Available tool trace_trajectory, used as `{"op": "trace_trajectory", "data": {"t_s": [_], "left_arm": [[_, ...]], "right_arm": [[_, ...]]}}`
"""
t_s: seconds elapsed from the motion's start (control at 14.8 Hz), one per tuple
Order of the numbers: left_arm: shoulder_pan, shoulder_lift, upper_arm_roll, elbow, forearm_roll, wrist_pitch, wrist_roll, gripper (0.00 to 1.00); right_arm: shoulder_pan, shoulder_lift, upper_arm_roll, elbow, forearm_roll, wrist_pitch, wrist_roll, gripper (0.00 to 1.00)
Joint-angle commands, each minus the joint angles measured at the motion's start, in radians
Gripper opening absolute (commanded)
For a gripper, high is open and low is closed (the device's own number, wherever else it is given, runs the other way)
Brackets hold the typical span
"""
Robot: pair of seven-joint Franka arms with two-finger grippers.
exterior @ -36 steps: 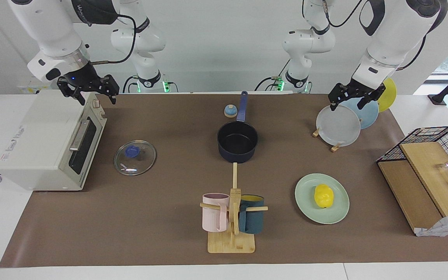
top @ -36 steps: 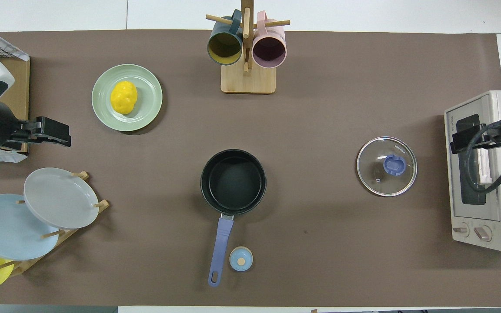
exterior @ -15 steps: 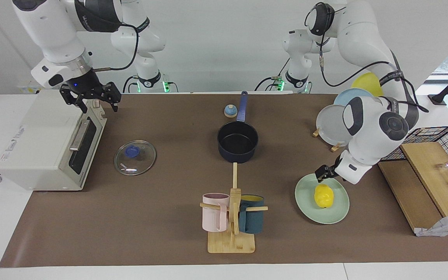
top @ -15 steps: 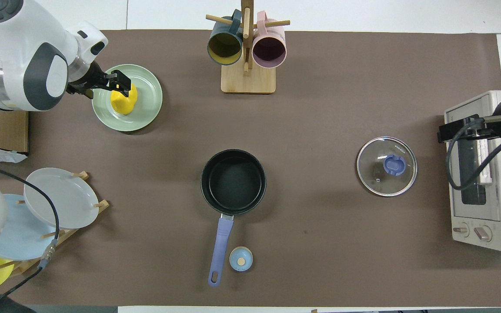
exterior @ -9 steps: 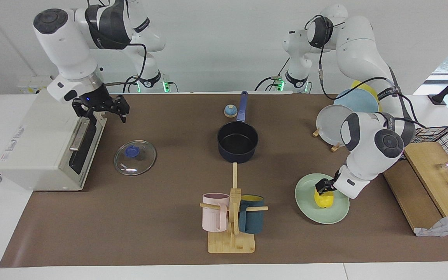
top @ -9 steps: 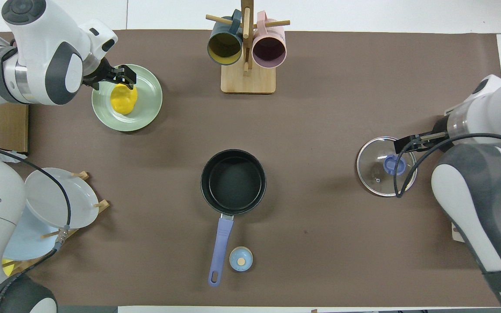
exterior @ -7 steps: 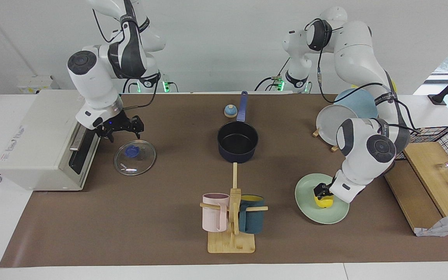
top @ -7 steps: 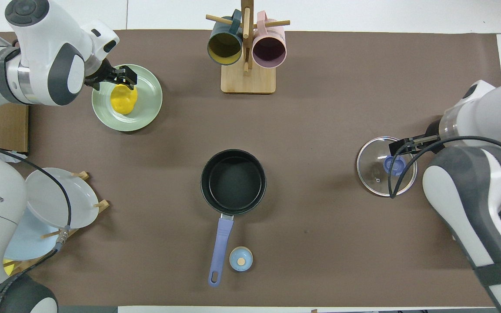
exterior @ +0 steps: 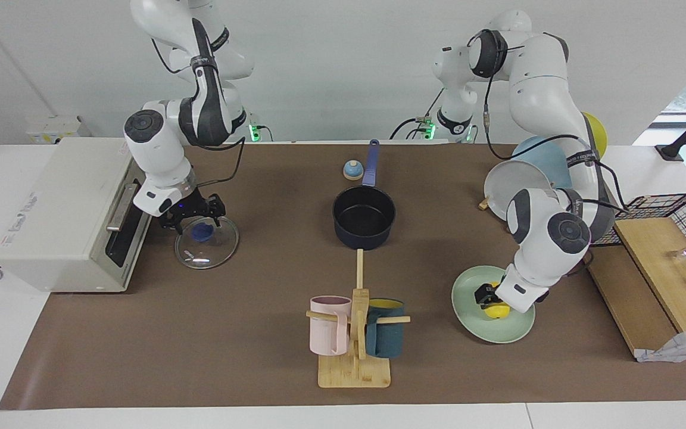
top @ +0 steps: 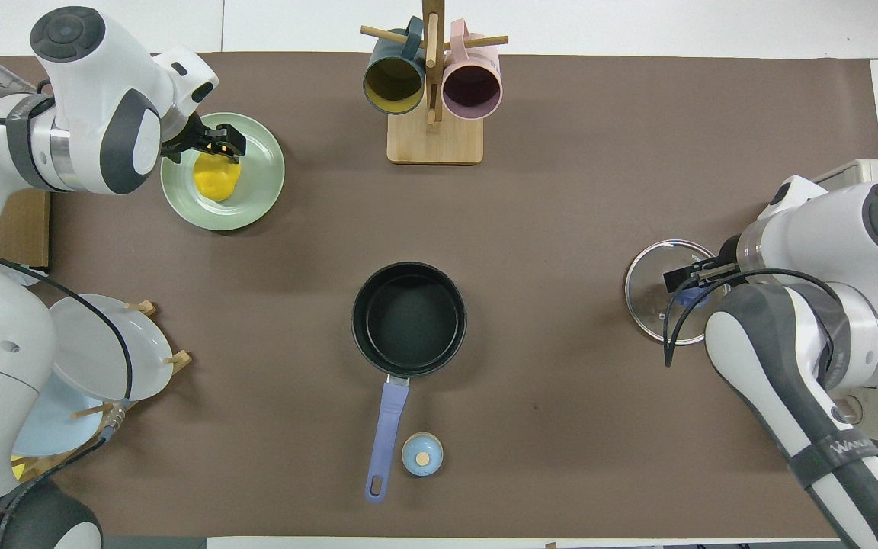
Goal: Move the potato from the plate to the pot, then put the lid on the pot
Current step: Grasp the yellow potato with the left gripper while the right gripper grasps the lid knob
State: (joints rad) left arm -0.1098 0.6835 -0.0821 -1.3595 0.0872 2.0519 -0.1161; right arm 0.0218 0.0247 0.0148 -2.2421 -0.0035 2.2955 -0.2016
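Potato [exterior: 497,309] lies on the plate [exterior: 473,325] at the left arm's end of the worktop [exterior: 259,357], well apart from the pot [exterior: 364,217], which sits mid-worktop, nearer the robots than the plate.

Key relation: left claw [exterior: 488,295] is right down on the potato, coming in from the arm's side and pointing straight down. In the overhead view the claw [top: 214,142] covers the potato's edge farther from the robots; most of the yellow body [top: 216,177] shows nearer the robots than the fingertips. Potato's long axis runs roughly toward and away from the robots.

Left claw state: cannot tell from either view if the fingers are spread around the potato or pinching it. No lift visible; potato looks seated on the plate.

Right claw [exterior: 193,215] hangs just over the lid [exterior: 207,241], at the blue knob [exterior: 202,232]. Lid lies flat beside the toaster oven [exterior: 63,214] at the right arm's end. Its fingers are apart; cannot tell whether they touch the knob.

Judgement: left arm is the nearer one for the potato, right arm for the lid. Coming move depends on the left claw being centred on the potato body, not its end.
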Motion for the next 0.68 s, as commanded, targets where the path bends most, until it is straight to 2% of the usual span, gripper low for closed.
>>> {"op": "trace_trajectory", "data": {"t_s": [0.0, 0.14, 0.2, 0.41, 0.61], "left_arm": [[-0.010, -0.048, 0.005, -0.072, 0.020, 0.031, 0.004, 0.77], [-0.013, -0.054, 0.007, -0.069, 0.022, -0.005, 0.004, 0.08], [-0.014, -0.055, 0.007, -0.053, 0.023, -0.047, 0.003, 0.00], [-0.028, -0.070, 0.004, 0.069, -0.047, -0.211, -0.008, 0.00], [-0.045, -0.273, 0.002, 0.024, -0.133, -0.321, -0.107, 0.00]], "right_arm": [[-0.010, -0.022, 0.005, -0.062, 0.017, 0.062, -0.032, 0.95], [-0.008, 0.013, 0.005, -0.073, 0.017, 0.122, -0.033, 0.95], [-0.008, 0.030, 0.005, -0.076, 0.017, 0.140, -0.044, 0.95], [-0.013, 0.037, 0.005, -0.076, 0.017, 0.139, -0.045, 0.95], [-0.014, 0.037, 0.005, -0.076, 0.017, 0.124, -0.051, 0.94]]}}
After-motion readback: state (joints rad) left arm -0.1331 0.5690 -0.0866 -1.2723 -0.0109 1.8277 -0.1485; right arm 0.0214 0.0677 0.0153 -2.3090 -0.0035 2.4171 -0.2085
